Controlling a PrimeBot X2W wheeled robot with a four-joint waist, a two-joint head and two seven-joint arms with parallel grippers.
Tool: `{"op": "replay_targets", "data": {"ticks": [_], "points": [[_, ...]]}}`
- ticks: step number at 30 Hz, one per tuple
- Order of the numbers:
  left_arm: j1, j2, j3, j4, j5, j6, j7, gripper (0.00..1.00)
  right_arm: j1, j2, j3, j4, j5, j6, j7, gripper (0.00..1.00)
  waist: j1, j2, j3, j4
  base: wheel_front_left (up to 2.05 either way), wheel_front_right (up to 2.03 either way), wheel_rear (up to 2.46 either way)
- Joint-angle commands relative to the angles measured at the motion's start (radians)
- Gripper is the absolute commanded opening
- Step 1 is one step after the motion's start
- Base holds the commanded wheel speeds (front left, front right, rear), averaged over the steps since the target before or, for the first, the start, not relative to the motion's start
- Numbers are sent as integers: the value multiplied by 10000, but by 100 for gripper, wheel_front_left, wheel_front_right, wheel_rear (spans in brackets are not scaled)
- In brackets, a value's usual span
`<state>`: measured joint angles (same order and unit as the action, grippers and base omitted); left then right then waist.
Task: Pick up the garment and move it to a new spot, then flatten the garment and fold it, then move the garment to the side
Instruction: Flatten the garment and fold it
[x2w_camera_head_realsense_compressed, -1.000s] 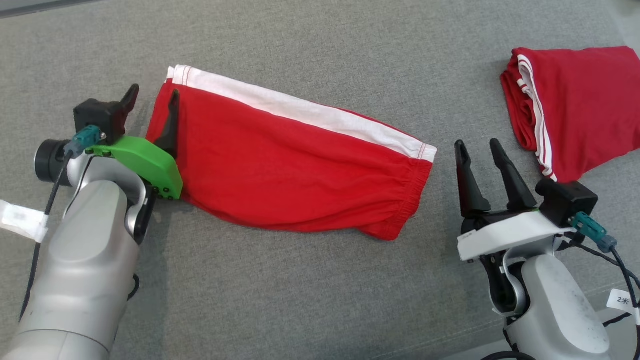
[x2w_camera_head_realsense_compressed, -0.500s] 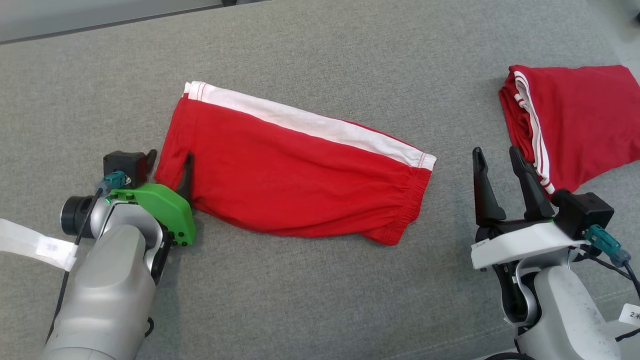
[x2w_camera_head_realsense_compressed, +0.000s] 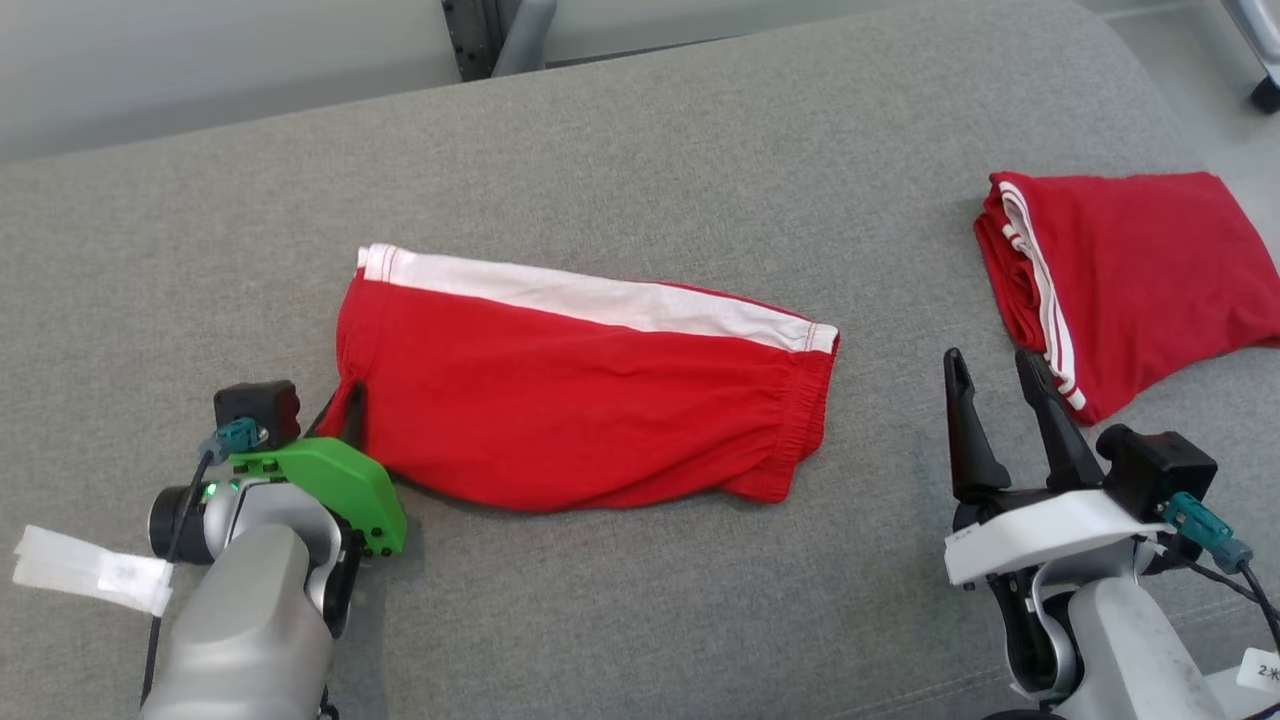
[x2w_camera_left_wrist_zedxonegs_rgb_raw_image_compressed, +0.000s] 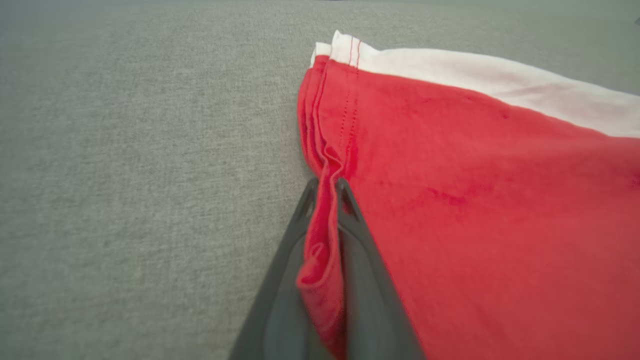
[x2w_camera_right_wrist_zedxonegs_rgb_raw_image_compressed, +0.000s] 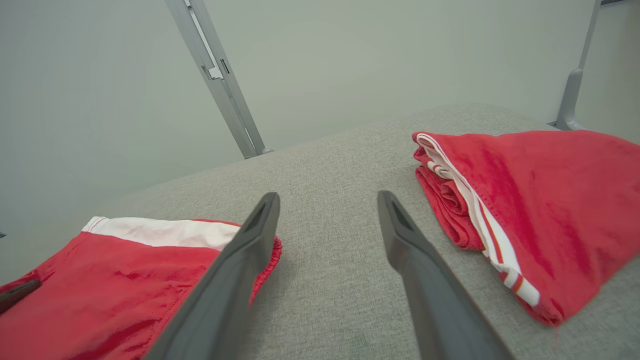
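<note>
A red garment (x2w_camera_head_realsense_compressed: 580, 400) with a white band along its far edge lies flat on the grey padded surface (x2w_camera_head_realsense_compressed: 640, 620). My left gripper (x2w_camera_head_realsense_compressed: 345, 410) is shut on the garment's left hem near its front corner. In the left wrist view the red hem (x2w_camera_left_wrist_zedxonegs_rgb_raw_image_compressed: 325, 165) is pinched and bunched between the left gripper's (x2w_camera_left_wrist_zedxonegs_rgb_raw_image_compressed: 327, 185) two dark fingers. My right gripper (x2w_camera_head_realsense_compressed: 995, 365) stands open and empty, just right of the garment's waistband end. In the right wrist view the right gripper's (x2w_camera_right_wrist_zedxonegs_rgb_raw_image_compressed: 327, 200) fingers are spread over bare grey cloth, with the garment (x2w_camera_right_wrist_zedxonegs_rgb_raw_image_compressed: 115, 270) at lower left.
A second red garment (x2w_camera_head_realsense_compressed: 1120, 270), folded, with white stripes on its edge, lies at the right rim; it is also in the right wrist view (x2w_camera_right_wrist_zedxonegs_rgb_raw_image_compressed: 530, 200). Metal posts (x2w_camera_head_realsense_compressed: 500, 35) stand behind the surface's far edge. Bare grey cloth lies in front of both garments.
The head camera has tilted up, showing the far edge. My left gripper slid down the garment's left edge to the front corner and closed on the hem. The right gripper stays open.
</note>
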<state>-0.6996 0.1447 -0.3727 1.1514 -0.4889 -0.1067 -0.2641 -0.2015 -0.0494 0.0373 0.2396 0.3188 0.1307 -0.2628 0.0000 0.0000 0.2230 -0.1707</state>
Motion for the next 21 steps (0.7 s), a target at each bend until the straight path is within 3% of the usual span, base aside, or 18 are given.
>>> {"op": "replay_targets", "data": {"ticks": [1, 16, 17, 18, 19, 21], "points": [[465, 7, 239, -230, -73, 181, 12, 0, 283, -32, -47, 64, 92, -3, -24, 100, 0, 0, -718, 259, 0, 0, 0], [3483, -476, 1727, -1887, 70, 821, 11, 2, 1205, -31, -79, 430, -71, -3, -24, 100, 0, 0, -2226, 1093, 0, 0, 0], [3605, -481, 1800, -2011, 180, 868, 9, 20, 1209, -33, -84, 441, -72, -3, -24, 100, 0, 0, -2258, 1112, 0, 0, 0], [3705, -477, 1917, -2194, 283, 927, 11, 46, 1220, -34, -90, 447, -131, -3, -24, 100, 0, 0, -2286, 1137, 0, 0, 0], [3847, -489, 2029, -2348, 349, 983, 11, 100, 1221, -31, -59, 428, -209, -3, -24, 100, 0, 0, -2306, 1164, 0, 0, 0], [4062, -523, 2205, -2733, 582, 1049, 9, 100, 1271, -34, -85, 416, -249, -3, -22, 100, 0, 0, -2328, 1246, 0, 0, 0]]}}
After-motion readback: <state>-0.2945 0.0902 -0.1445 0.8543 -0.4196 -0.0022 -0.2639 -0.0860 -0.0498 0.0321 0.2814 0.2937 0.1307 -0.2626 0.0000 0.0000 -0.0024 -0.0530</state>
